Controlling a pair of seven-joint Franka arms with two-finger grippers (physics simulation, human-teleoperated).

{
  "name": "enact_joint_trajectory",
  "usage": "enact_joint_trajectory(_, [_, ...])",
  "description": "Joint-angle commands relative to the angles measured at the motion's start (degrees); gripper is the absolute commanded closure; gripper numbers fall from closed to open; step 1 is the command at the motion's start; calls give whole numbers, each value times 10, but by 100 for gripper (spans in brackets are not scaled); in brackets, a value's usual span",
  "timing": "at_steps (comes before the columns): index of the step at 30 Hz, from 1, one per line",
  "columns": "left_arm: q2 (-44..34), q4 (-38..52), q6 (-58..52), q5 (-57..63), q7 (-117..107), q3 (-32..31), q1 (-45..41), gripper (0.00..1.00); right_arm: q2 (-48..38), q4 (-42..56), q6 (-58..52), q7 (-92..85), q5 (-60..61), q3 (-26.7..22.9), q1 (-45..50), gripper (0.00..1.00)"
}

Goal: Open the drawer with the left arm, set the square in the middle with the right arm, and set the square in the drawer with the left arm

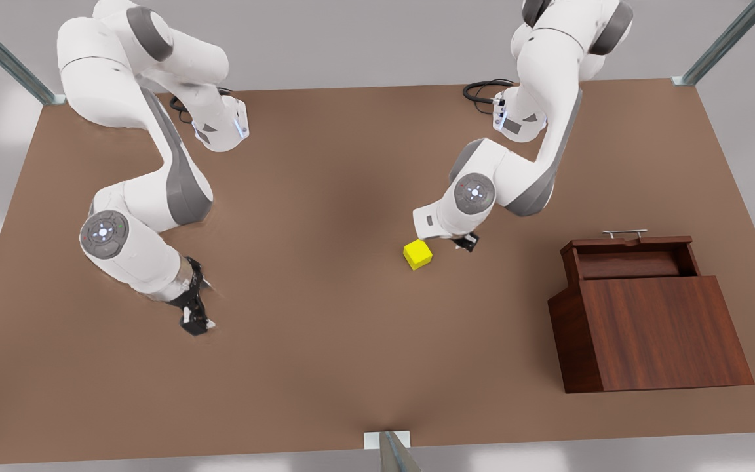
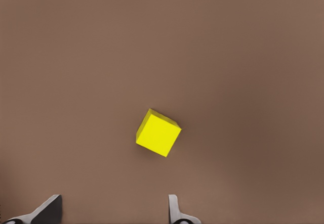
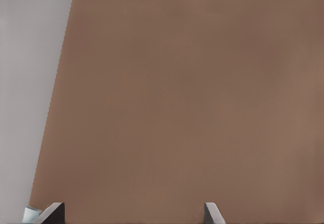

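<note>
The square (image 1: 418, 254) is a small yellow cube lying on the brown tabletop near the middle (image 1: 351, 275). My left gripper (image 1: 466, 241) hovers just to the front view's right of it, empty. In the left wrist view the square (image 2: 158, 133) lies ahead of the left gripper (image 2: 112, 215), whose fingers stand wide open. The drawer (image 1: 630, 262) is pulled out of the wooden cabinet (image 1: 653, 334) at the front view's right, with its silver handle (image 1: 624, 232) at the far side. My right gripper (image 1: 195, 321) waits open and high at the front view's left, and in its own wrist view the right gripper (image 3: 132, 215) holds nothing.
The table edge (image 3: 50, 133) runs close beside the right gripper. A black cable (image 1: 482, 88) lies by the base of the arm at the front view's right. A metal post (image 1: 390, 452) stands at the near edge.
</note>
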Motion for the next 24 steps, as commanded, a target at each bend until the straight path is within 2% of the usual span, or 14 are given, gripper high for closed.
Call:
enact_joint_trajectory(1, [2, -19, 117, 17, 136, -9, -1, 0, -106, -87, -79, -711, -21, 4, -17, 0])
enact_joint_trajectory(3, [25, -19, 151, 20, 186, -16, 1, 0, -106, -42, -94, -722, -4, 2, -52, 0])
enact_joint_trajectory(4, [31, -23, 161, 39, 219, -16, 1, 0, -105, -33, -92, -744, 43, -35, -48, 0])
enact_joint_trajectory(5, [31, -51, 181, 50, 260, -22, 0, 0, -107, -34, -92, -773, 79, -164, 39, 0])
enact_joint_trajectory(15, [76, -86, 250, 102, 326, -66, 0, 0, -94, -34, -103, -771, 73, -168, 30, 0])
enact_joint_trajectory(18, [79, -122, 298, 102, 323, -66, 0, 0, -93, -33, -103, -772, 73, -167, 30, 0])
enact_joint_trajectory(24, [98, -132, 305, 102, 324, -66, 0, 0, -72, -28, -110, -774, 77, -169, 17, 0])
